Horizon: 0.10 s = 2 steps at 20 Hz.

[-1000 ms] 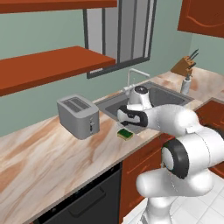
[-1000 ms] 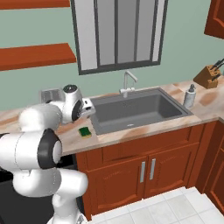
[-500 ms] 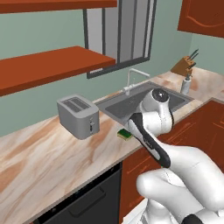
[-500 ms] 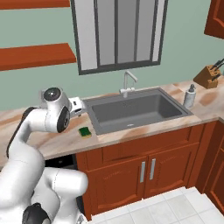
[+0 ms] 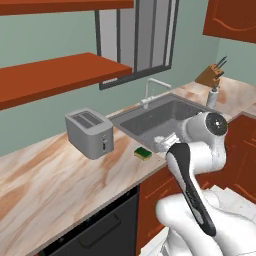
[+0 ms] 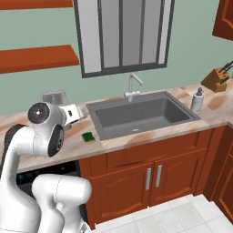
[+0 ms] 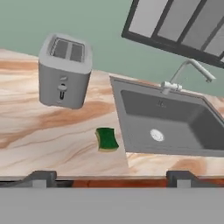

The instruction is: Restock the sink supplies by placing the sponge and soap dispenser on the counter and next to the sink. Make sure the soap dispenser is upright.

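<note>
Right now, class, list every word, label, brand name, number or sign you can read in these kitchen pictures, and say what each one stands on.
None: no readable text in any view.
The toaster has a lever and a knob on its front but no lettering.
The soap dispenser shows no label.
The knife block and sponge are unmarked.

The left base view looks forward and down from behind the arm's left side, the right base view from its right; both take in the sink (image 5: 160, 120) (image 6: 139, 113) and counter (image 5: 50, 180) (image 6: 77, 145). The hand view looks down from nearer at the same sink (image 7: 166, 122), rolled slightly
</note>
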Tool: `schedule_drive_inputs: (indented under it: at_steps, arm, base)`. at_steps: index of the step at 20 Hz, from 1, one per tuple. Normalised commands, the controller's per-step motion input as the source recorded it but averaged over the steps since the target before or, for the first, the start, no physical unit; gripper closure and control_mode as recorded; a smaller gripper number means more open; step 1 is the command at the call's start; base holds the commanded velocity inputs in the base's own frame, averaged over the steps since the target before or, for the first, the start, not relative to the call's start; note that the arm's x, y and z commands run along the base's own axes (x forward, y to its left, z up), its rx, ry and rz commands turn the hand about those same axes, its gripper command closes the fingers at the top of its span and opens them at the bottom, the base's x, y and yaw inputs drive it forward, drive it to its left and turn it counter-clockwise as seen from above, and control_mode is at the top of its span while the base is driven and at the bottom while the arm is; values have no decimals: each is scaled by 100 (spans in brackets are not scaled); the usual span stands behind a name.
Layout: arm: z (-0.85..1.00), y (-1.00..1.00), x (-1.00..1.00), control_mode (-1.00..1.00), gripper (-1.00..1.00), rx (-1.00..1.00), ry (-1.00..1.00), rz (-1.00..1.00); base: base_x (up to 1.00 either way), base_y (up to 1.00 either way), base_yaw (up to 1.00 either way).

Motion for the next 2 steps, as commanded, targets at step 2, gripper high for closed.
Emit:
schedule_drive_inputs:
  at_steps: [2]
  arm:
    - [88,-35,-39,-100,-100,3,-1,-7]
  base:
    - [0,0,0]
